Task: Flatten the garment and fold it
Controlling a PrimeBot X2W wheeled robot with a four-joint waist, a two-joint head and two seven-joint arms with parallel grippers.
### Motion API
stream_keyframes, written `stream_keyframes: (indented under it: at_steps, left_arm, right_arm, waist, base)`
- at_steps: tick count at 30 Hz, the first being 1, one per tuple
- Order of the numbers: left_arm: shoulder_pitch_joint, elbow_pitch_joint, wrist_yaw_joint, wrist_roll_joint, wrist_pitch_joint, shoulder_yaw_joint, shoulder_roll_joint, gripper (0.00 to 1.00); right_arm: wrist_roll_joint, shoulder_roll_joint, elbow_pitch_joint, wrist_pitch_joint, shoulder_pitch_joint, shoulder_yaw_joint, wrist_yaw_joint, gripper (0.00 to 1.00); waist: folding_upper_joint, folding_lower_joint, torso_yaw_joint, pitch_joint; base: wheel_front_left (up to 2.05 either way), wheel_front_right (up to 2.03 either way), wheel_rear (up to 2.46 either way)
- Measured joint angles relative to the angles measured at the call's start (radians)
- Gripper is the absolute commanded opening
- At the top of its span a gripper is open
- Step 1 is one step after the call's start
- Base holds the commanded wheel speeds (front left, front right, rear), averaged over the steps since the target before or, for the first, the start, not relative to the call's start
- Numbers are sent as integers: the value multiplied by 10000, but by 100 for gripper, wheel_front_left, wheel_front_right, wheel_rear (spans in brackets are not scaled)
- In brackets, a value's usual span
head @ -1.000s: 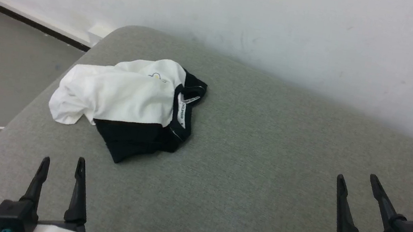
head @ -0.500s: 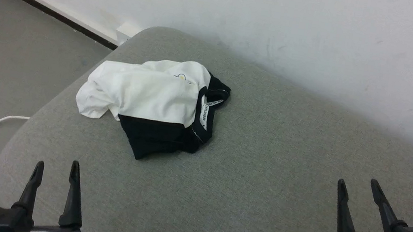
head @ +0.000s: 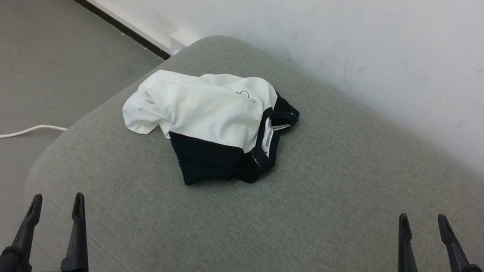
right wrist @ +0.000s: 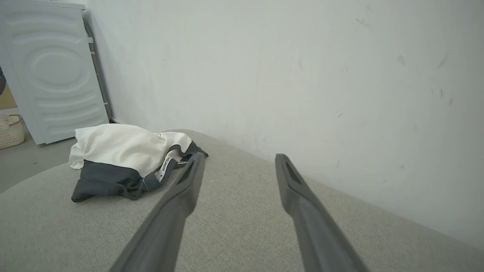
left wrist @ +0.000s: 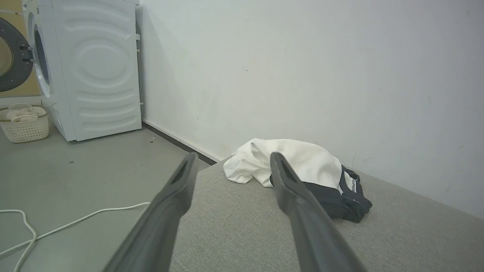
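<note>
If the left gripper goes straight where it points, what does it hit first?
Likely the white wall, passing over the shirt lying on the grey cushion; height is hard to judge.

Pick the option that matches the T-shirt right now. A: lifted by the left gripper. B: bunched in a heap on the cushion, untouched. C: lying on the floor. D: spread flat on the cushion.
B: the garment lies crumpled on the grey cushion, with the left gripper and right gripper both open and apart from it.
</note>
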Motion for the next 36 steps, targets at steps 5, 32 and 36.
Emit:
stream_keyframes:
  at_steps: [5,32,36]
  left_arm:
    - [113,-35,0,-73,-104,29,2,100]
    - [-1616,-2452,-190,-2671,1588,150,502,100]
    - [-3881,-2573,-378,-3005,3175,96,1463,100]
  right_arm:
    - [65,0,6,-100,34,-4,0,100]
    - [-119,4,-642,182,123,-245,0,100]
    - [-291,8,-1026,416,59,-290,0,100]
  waist:
    - [0,0,279,-34]
    - [0,0,-20,279]
    - [0,1,-129,597]
  base:
    - [0,0,0]
    - [0,0,0]
    - [0,0,0]
